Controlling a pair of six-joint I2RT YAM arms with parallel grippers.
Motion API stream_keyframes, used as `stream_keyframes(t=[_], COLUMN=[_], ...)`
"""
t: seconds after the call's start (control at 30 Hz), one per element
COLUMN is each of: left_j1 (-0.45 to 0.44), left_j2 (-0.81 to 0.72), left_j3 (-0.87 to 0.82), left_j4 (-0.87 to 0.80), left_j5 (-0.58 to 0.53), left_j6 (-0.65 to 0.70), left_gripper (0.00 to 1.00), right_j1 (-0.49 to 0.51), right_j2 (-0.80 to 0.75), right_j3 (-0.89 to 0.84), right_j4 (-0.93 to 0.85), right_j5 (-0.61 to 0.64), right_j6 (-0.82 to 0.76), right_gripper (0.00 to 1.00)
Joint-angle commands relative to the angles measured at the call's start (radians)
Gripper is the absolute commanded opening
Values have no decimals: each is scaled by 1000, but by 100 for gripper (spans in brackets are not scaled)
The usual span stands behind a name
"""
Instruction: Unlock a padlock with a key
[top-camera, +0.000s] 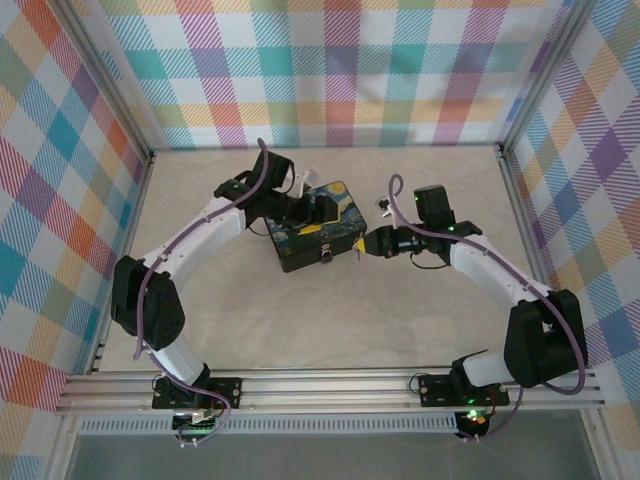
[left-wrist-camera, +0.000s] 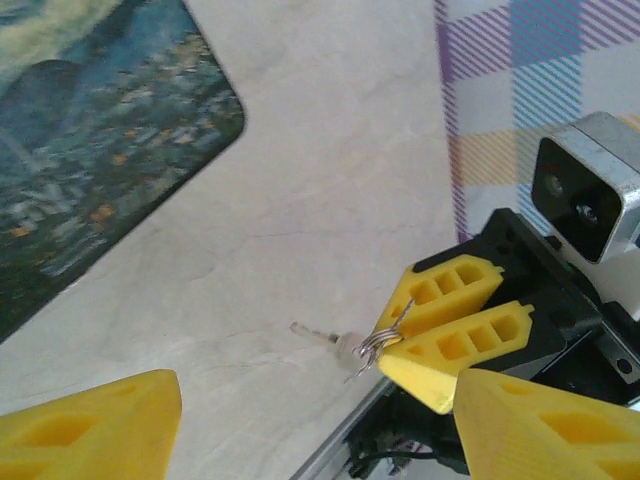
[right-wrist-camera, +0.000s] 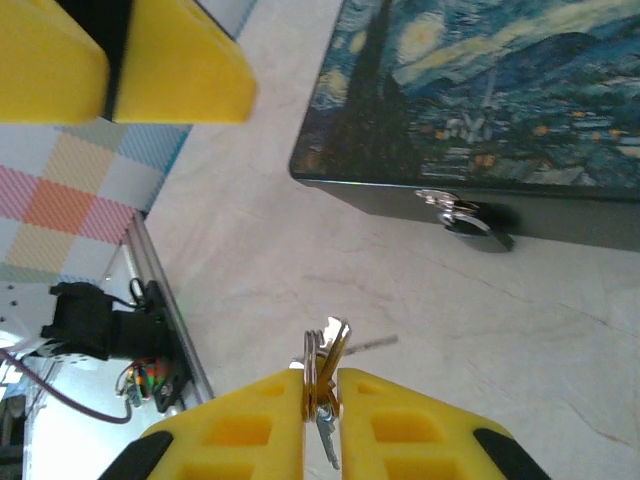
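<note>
The right pincer (right-wrist-camera: 320, 387) is clamped on the key (right-wrist-camera: 330, 345), pinching it at its ring so the thin blade sticks out free ahead of the fingertips. From the left wrist, that blade points toward 9 o'clock, at the tin (left-wrist-camera: 90, 150). This grip seems chosen to leave the blade bare for the keyhole.

The padlock (right-wrist-camera: 468, 218) hangs on the dark side wall of the tin, just under the lid edge. In the right wrist view it sits at about 1 o'clock from the key, near it but with bare surface (top-camera: 400, 330) between them. From above, the padlock (top-camera: 326, 257) is on the tin's 6 o'clock wall, and the right pincer lies to its 3 o'clock, high over the surface.

The left pincer (left-wrist-camera: 315, 392) has its fingers spread apart with nothing between them. It is held high above the tin's lid, probably so it can steady the tin or the lock body while the key goes in.

The key is not yet in the lock. The next move likely calls for lining the blade up with the keyhole, whose position on the lock is too small to make out. Because the ring grip is loose-jointed, the blade may swivel on contact.
</note>
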Motion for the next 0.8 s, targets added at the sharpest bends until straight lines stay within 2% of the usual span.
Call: stream_keyframes(t=[0.0, 0.2, 0.27, 0.3, 0.33, 0.4, 0.5, 0.57, 0.63, 0.77], left_j1=[2, -15, -16, -15, -10, 17, 54, 59, 56, 59], left_j2=[21, 39, 38, 38, 38, 39, 17, 3, -7, -11], left_j3=[-21, -22, -49, -62, -75, -121, -223, -244, -225, -160], left_j4=[78, 70, 91, 100, 112, 178, 365, 423, 408, 261], left_j5=[144, 155, 144, 129, 109, 92, 88, 75, 44, -33], left_j6=[14, 20, -10, -35, -78, -228, -519, -647, -704, -678], left_gripper=[67, 57, 58, 62, 68, 70, 77, 79, 80, 82], right_j1=[10, 9, 10, 10, 9, 9, 9, 12, 22, 33], right_j2=[-19, 19, 34, 36, 37, 40, 51, 56, 57, 75], right_j3=[41, 86, 97, 99, 102, 109, 121, 122, 115, 109], right_j4=[-8, -6, 6, 13, 18, 11, -1, 16, 46, 51], right_j5=[-95, -61, -80, -86, -88, -79, -64, -63, -53, -23], right_j6=[-40, 5, 24, 33, 39, 43, 59, 83, 106, 119], right_gripper=[17, 17, 18, 18, 18, 18, 18, 18, 18, 16])
